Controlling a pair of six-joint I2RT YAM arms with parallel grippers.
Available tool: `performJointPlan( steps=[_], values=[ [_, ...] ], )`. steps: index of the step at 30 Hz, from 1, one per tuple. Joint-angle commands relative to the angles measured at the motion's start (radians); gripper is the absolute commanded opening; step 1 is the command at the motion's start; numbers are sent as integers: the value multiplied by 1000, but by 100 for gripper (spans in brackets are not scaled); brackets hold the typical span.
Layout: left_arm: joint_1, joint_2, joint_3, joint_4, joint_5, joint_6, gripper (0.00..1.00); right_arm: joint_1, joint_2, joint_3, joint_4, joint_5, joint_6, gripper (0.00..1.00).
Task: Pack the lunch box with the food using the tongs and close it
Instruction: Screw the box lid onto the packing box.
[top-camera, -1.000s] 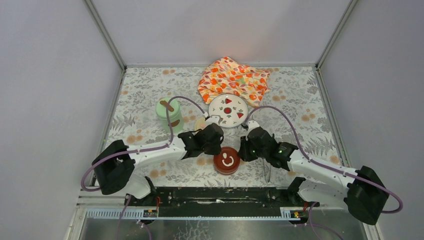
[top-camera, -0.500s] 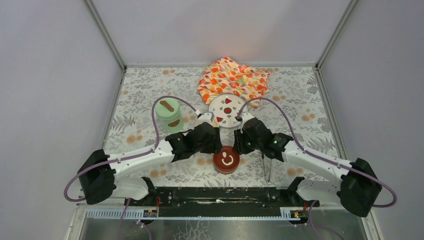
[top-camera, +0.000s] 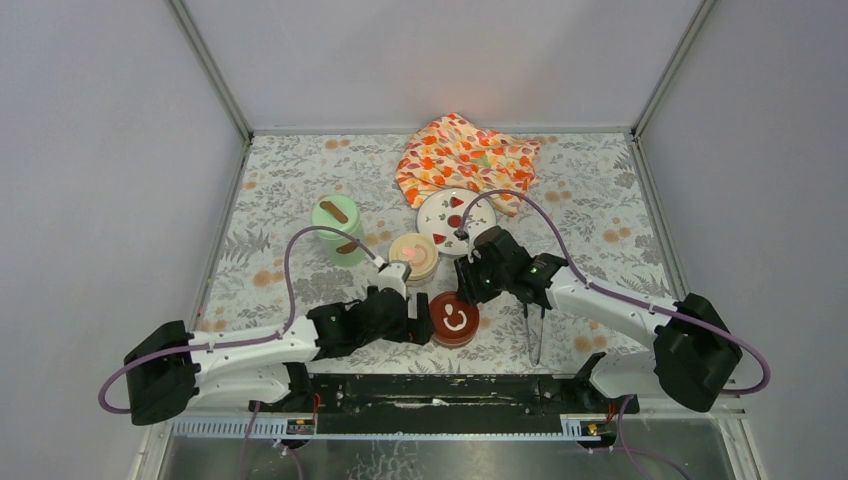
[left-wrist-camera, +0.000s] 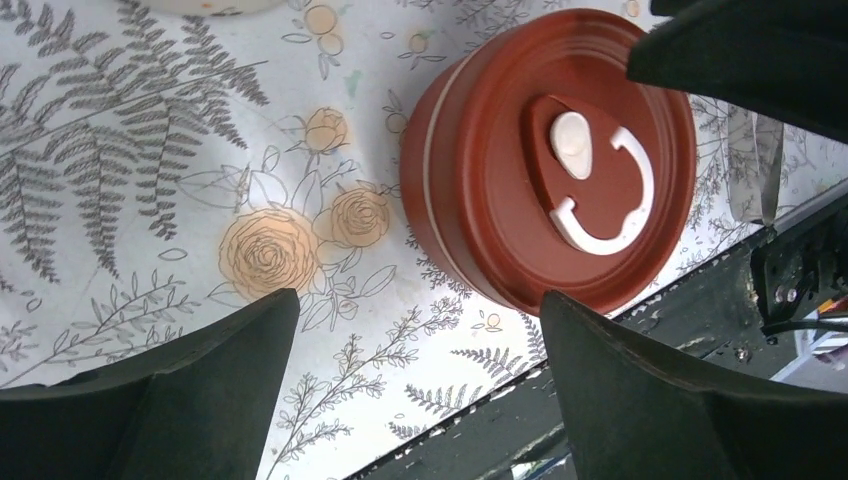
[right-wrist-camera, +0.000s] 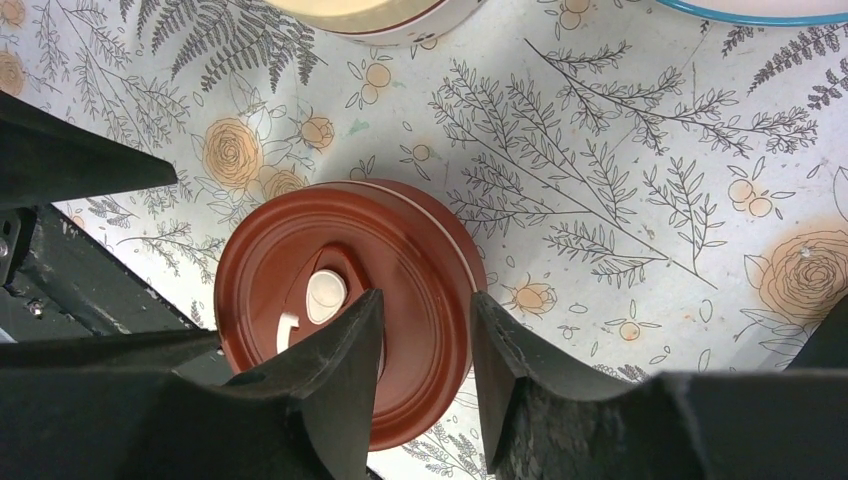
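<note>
both jaws are standing empty at the dark red pot (left-wrist-camera: 560, 160)

your left gripper (left-wrist-camera: 415, 300) is hanging just left of it, jaws spread wide. the green pot (top-camera: 338, 228) and cream-lidded pot (top-camera: 415, 252) are standing behind, lidded. the dark red pot is looking rigid and smooth-lidded, likely slippery, so you're best gripping across its rim, not the small white handle. your right gripper (right-wrist-camera: 425, 297) is hovering over its right edge, jaws narrowly parted; the tongs (top-camera: 533, 335) are lying further right on the tabletop (top-camera: 290, 170), thin and stiff.
</note>
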Motion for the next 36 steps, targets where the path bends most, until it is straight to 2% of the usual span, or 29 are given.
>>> performJointPlan(
  steps=[1, 5, 12, 17, 20, 26, 30, 36],
  values=[
    [-56, -14, -37, 204, -127, 140, 99, -8, 9, 49, -24, -23, -17, 45],
    [-96, -6, -70, 290, -154, 256, 99, -10, 33, 61, -44, -32, -16, 46],
    [-169, -65, -212, 597, -148, 492, 99, -10, 78, 74, -62, -33, -40, 43],
    [-196, -24, -295, 816, -132, 668, 99, -13, 88, 74, -69, 38, -26, 36],
    [-201, 42, -309, 921, -121, 733, 99, -13, 90, 77, -79, 83, 0, 26],
    [-246, 204, -335, 1160, -193, 817, 99, -13, 70, 59, -73, 153, 55, 14],
    [-290, 298, -331, 1216, -269, 811, 99, -14, 43, 42, -67, 143, 63, 13],
    [-306, 410, -402, 1416, -390, 761, 99, -13, 3, 24, -48, 102, 57, 15]
  ],
)
